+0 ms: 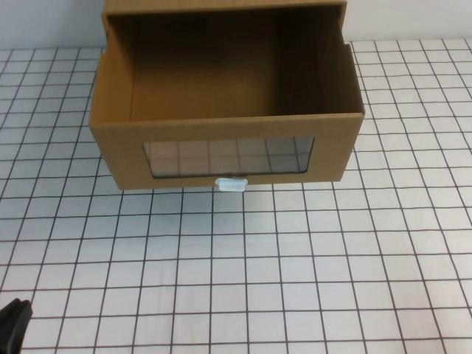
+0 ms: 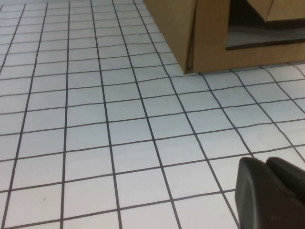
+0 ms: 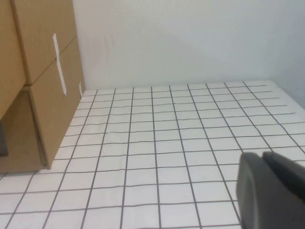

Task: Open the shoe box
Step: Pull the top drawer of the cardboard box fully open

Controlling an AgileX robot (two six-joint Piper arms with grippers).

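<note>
The brown cardboard shoe box with a clear window [image 1: 332,147] is seen at twelve o'clock, already open. The black left gripper [image 1: 13,324] is parked shut at seven o'clock. The right gripper [image 3: 271,191] is likewise closed and empty, well apart from the box, presumably because nothing remains to do.

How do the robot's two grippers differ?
The left gripper sits at the table's near left corner in the high view; the right gripper, off the box's right side, is outside that view. The left one's camera faces the shoe box at its windowed front, the right one's its windowless side. Both are dark, shut, empty, clear of the box.
</note>
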